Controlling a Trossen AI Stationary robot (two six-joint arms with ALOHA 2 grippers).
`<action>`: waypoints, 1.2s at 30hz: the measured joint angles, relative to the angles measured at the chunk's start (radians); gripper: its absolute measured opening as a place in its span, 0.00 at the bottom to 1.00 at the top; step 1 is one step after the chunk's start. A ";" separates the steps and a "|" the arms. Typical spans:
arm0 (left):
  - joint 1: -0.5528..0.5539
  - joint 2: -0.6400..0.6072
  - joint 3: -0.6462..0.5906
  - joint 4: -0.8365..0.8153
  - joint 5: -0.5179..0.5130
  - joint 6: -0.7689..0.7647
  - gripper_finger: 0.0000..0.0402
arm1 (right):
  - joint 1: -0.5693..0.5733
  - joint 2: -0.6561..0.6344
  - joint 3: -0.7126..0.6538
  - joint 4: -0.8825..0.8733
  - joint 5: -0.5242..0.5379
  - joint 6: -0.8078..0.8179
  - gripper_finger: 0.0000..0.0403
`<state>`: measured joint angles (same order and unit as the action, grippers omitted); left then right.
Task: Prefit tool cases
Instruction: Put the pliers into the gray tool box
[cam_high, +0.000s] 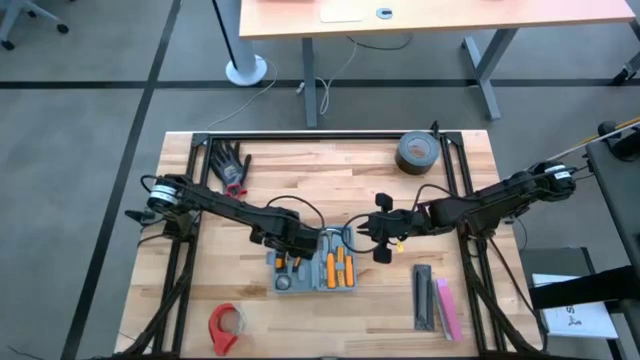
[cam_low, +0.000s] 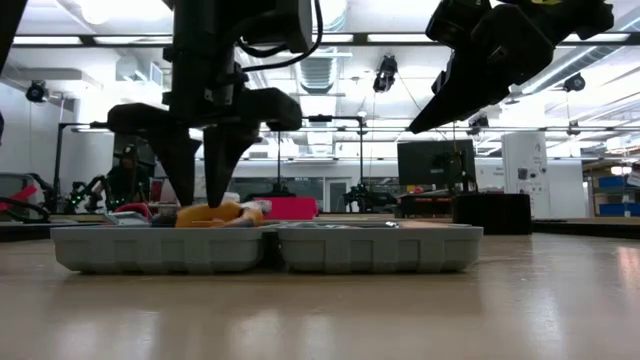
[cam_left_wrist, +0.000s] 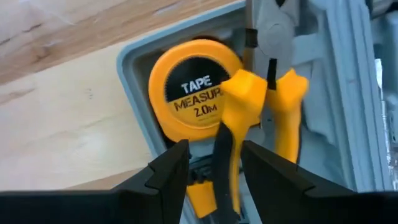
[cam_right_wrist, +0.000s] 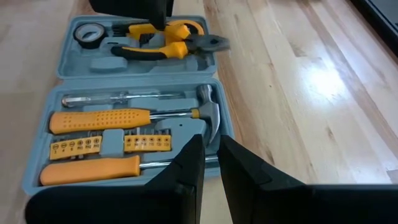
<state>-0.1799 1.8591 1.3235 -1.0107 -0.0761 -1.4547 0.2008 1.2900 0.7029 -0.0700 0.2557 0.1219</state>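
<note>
Open case (cam_right_wrist: 134, 109), frame centre: tape (cam_left_wrist: 189, 93) marked "TAPE MEASURE 2.0M", pliers (cam_left_wrist: 249, 118), hammer (cam_right_wrist: 208, 118). Left gripper (cam_left_wrist: 214, 165) fingers astride pliers handle; right gripper (cam_right_wrist: 210, 163) fingers nearly together, empty.

My overhead camera is looking down at a slant; the low one is peering level across my table (cam_high: 330, 170). Both wrist cameras are sharing the open tool case (cam_right_wrist: 134, 93), close up.

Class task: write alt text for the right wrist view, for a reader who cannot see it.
An open blue-grey tool case lies on a wooden table, holding a hammer, orange-handled screwdrivers and pliers. The right gripper hangs nearly closed at its near edge.
</note>
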 joint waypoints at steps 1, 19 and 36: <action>0.000 0.000 0.001 -0.001 -0.005 0.010 0.38 | 0.000 0.000 0.000 0.000 -0.001 0.000 0.08; 0.000 0.000 -0.009 0.042 0.011 0.006 0.38 | 0.000 0.000 0.000 0.001 0.001 -0.001 0.08; 0.000 -0.003 -0.016 0.039 0.012 0.021 0.01 | 0.000 0.000 0.000 0.001 0.001 -0.001 0.08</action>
<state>-0.1802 1.8563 1.3079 -0.9713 -0.0637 -1.4334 0.2005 1.2900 0.7029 -0.0689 0.2566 0.1207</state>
